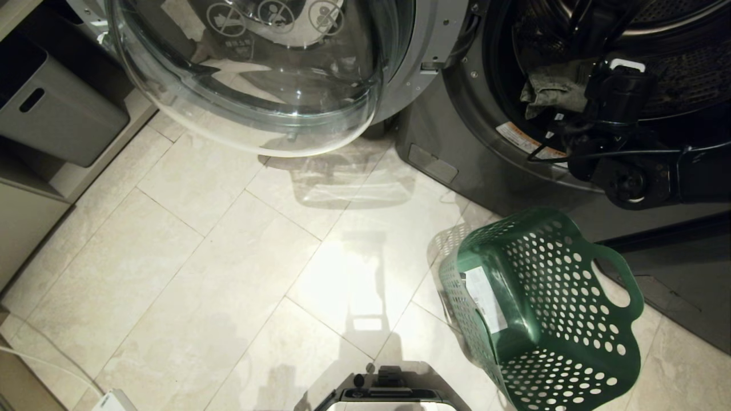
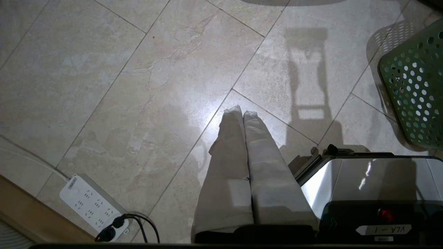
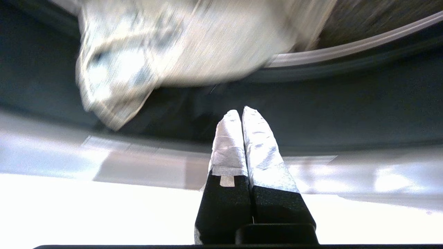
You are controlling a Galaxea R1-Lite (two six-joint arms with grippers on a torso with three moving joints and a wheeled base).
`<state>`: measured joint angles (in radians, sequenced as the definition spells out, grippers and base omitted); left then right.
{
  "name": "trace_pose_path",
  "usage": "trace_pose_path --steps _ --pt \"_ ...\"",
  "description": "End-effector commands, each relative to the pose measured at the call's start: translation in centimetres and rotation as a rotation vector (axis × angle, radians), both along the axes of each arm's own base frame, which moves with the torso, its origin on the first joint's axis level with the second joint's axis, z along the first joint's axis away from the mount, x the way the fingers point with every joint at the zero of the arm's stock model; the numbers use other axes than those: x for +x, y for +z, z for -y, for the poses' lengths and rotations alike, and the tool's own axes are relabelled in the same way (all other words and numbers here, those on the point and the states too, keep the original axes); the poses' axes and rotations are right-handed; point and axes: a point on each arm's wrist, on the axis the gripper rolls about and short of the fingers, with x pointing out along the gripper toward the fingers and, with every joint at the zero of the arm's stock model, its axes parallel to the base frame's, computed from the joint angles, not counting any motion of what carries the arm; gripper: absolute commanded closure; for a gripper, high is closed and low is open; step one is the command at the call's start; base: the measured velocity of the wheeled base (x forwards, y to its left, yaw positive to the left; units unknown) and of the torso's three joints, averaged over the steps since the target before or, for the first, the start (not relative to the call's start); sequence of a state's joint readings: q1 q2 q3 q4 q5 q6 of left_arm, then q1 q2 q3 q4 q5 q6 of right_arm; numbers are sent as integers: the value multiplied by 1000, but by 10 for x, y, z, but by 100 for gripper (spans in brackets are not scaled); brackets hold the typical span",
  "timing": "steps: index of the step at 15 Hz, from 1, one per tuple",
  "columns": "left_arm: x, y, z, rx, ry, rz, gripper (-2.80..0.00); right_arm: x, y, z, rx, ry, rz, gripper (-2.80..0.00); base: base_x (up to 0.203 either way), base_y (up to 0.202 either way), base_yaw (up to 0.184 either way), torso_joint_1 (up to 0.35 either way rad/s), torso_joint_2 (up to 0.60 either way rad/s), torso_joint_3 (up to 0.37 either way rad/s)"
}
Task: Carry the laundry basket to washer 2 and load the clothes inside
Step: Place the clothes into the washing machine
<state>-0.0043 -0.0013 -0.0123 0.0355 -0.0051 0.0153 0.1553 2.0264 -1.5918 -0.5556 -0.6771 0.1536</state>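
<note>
- Underfoot, pale tiled floor (image 1: 200, 274); one grey storage bin (image 1: 57, 114) at left.
- One washer (image 1: 457, 142), door (image 1: 257, 85) open, one garment (image 1: 551, 85) at its mouth.
- One laundry basket (image 1: 548, 319) upright, beside it.
- Two hands, both clenched empty: right hand (image 3: 241, 114) near the garment, left hand (image 2: 241, 112) over floor.

clothes (image 3: 145, 58) blurred, basket (image 2: 415, 90) cropped

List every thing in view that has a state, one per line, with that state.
washer door: swung wide open.
washer: drum mouth open.
clothes: inside the drum mouth, free of both grippers.
laundry basket: empty, upright on the floor by the washer.
right gripper: shut, empty, at the drum opening.
left gripper: shut, empty, parked over the floor.
power strip: two plugs in.
</note>
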Motion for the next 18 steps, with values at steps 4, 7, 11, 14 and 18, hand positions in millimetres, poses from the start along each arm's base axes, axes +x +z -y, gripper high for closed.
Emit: trace_pose_path --steps 4,7,11,14,18 --pt "0 0 0 0 0 -1 0 23 -4 -3 40 19 35 0 0 0 0 0 0 0" --pt "0 0 0 0 0 -3 0 39 -9 -6 49 36 55 0 0 0 0 0 0 0" --pt "0 0 0 0 -1 -2 0 60 -20 -8 59 80 81 0 0 0 0 0 0 0" --pt "0 0 0 0 0 -1 0 57 -3 -7 72 74 166 0 0 0 0 0 0 0" --pt "0 0 0 0 0 -1 0 55 9 10 79 26 265 0 0 0 0 0 0 0"
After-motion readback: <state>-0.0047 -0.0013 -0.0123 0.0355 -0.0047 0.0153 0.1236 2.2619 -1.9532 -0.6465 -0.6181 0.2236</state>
